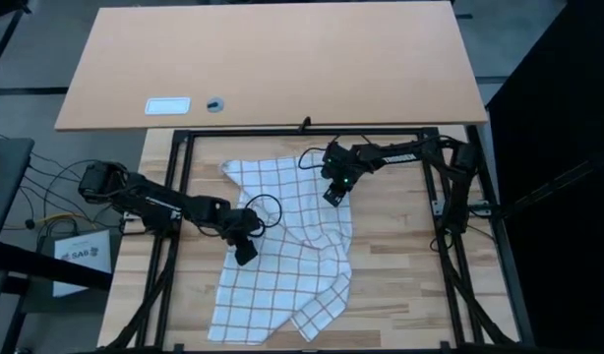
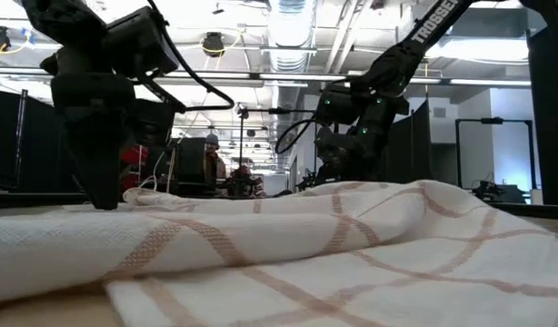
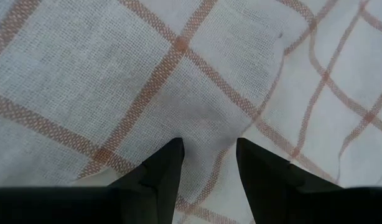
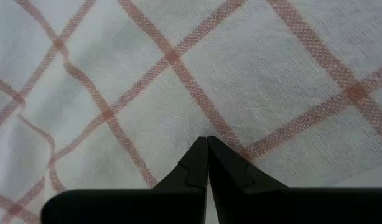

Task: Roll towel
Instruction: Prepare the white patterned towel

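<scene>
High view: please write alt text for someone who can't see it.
A rumpled white checked towel lies on the wooden table, its near right corner folded over. The left gripper, open, sits over its left part; the right gripper, shut, over its far right edge.

The light wooden table [image 1: 400,275] carries the towel [image 1: 282,275], spread rumpled across its middle. A tan board [image 1: 282,59] covers the far side, with a small white card [image 1: 167,105] lying left of a dark round object [image 1: 214,103].
</scene>
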Action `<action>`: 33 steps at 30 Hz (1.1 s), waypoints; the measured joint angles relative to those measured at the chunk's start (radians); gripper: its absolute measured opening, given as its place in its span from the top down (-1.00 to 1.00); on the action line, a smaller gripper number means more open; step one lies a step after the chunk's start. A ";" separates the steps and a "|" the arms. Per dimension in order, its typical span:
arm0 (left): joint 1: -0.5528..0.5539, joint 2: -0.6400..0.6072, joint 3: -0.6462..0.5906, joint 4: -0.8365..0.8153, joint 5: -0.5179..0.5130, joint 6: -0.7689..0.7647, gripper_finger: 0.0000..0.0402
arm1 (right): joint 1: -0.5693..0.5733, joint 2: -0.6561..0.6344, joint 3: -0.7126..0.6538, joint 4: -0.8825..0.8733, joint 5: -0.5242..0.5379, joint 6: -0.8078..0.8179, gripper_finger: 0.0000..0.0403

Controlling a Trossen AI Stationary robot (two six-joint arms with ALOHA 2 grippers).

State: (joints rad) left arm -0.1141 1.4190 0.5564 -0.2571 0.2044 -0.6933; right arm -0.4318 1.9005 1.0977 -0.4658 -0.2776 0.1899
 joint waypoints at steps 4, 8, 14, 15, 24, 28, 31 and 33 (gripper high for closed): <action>-0.059 0.001 0.000 0.004 0.001 -0.055 0.30 | -0.050 -0.006 -0.001 -0.023 0.002 -0.013 1.00; -0.179 0.002 -0.001 0.018 -0.045 -0.146 0.30 | -0.132 -0.008 -0.001 -0.066 0.005 -0.064 1.00; -0.223 -0.013 -0.002 0.010 -0.120 -0.177 0.30 | -0.153 -0.025 0.023 -0.068 0.029 -0.083 1.00; -0.214 -0.025 -0.003 -0.005 -0.123 -0.170 0.30 | -0.147 -0.034 0.037 -0.072 0.029 -0.091 1.00; -0.056 -0.274 -0.003 -0.207 -0.151 -0.100 0.30 | 0.139 -0.270 0.055 -0.163 -0.029 -0.070 1.00; 0.058 -0.330 0.000 -0.222 -0.173 -0.045 0.30 | 0.426 -0.309 -0.016 -0.053 0.026 0.073 1.00; 0.130 -0.310 0.000 -0.212 -0.145 0.005 0.30 | 0.610 -0.294 -0.062 0.007 0.085 0.174 1.00; 0.160 -0.273 0.000 -0.192 -0.120 0.042 0.30 | 0.693 -0.272 -0.078 0.038 0.106 0.222 1.00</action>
State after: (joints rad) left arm 0.0460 1.1456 0.5564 -0.4492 0.0848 -0.6512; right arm 0.2607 1.6281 1.0198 -0.4276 -0.1713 0.4115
